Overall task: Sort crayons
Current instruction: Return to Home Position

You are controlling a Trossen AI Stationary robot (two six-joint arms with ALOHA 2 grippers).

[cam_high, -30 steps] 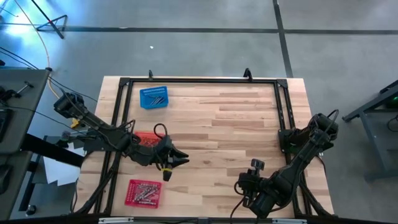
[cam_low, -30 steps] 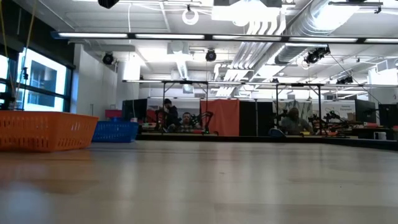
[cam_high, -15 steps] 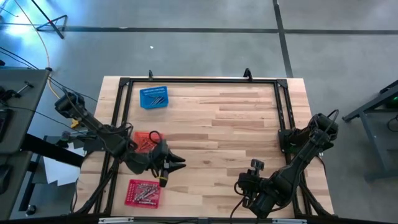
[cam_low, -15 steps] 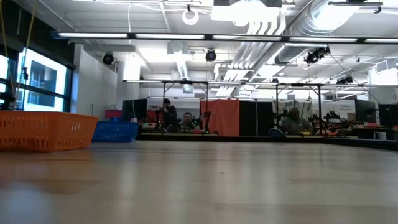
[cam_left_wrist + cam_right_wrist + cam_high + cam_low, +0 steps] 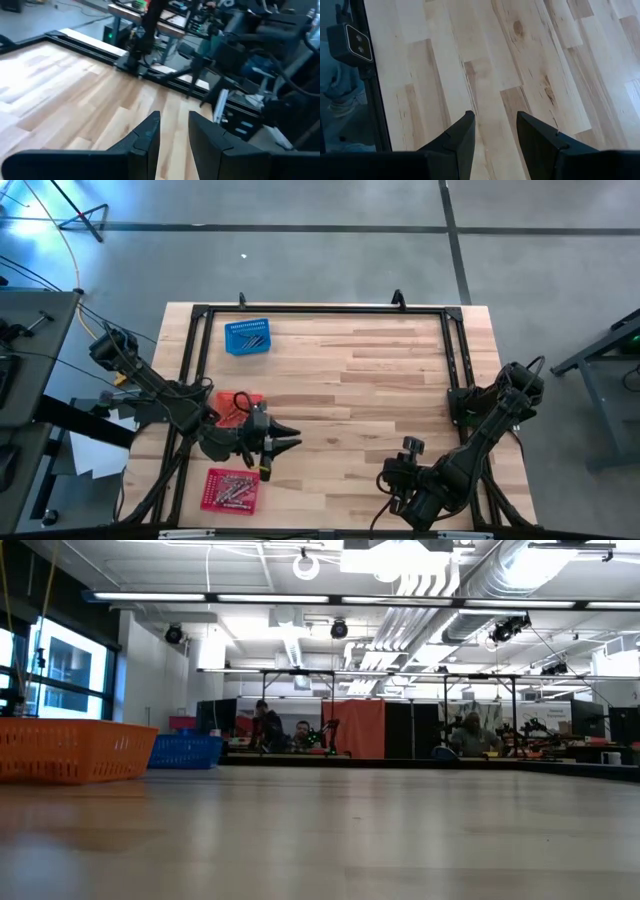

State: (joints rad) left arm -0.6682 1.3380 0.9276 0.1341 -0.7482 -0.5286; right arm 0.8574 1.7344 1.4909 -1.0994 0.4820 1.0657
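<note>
Crayons lie in three mesh baskets at the table's left: the blue basket (image 5: pixel 247 338) far back, the orange basket (image 5: pixel 238 404) in the middle, and the red basket (image 5: pixel 230 489) near the front edge with several crayons (image 5: pixel 233 486). My left gripper (image 5: pixel 292 437) is open and empty above the bare wood, just right of the orange basket; its fingers point toward the table's right and show apart in the left wrist view (image 5: pixel 173 120). My right gripper (image 5: pixel 495 120) is open and empty over bare wood at the near right.
A black frame (image 5: pixel 320 310) runs along the table's far, left and right sides. The orange basket (image 5: pixel 70 752) and the blue basket (image 5: pixel 185 750) also show in the low view. Bare wood (image 5: pixel 370 390) fills the table's middle. People sit in the room behind.
My left arm has drawn back a little toward the table's near edge, and more of the orange basket now shows behind it. The gripper stays open and empty.
</note>
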